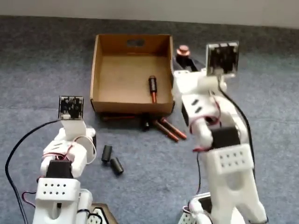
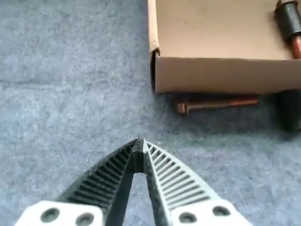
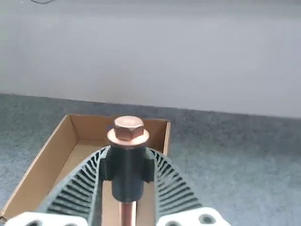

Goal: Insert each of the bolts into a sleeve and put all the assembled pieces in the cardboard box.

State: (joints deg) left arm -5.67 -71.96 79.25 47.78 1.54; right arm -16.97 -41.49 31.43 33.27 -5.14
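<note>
Now the right gripper (image 3: 128, 157) is squeezed tight on a round black sleeve (image 3: 127, 176) with a shiny copper bolt (image 3: 128, 132) poking through it. It is held up by the right side of the open brown cardboard box (image 1: 100, 70). Another put-together piece (image 1: 152, 87) lies inside the box. The left gripper (image 2: 139, 145) is pressed together, holding nothing, low over the grey carpet (image 2: 56, 70). A loose copper bolt (image 2: 216, 103) lies just beside the box's front wall. Two short black sleeves (image 1: 107, 153) lie near the left arm.
</note>
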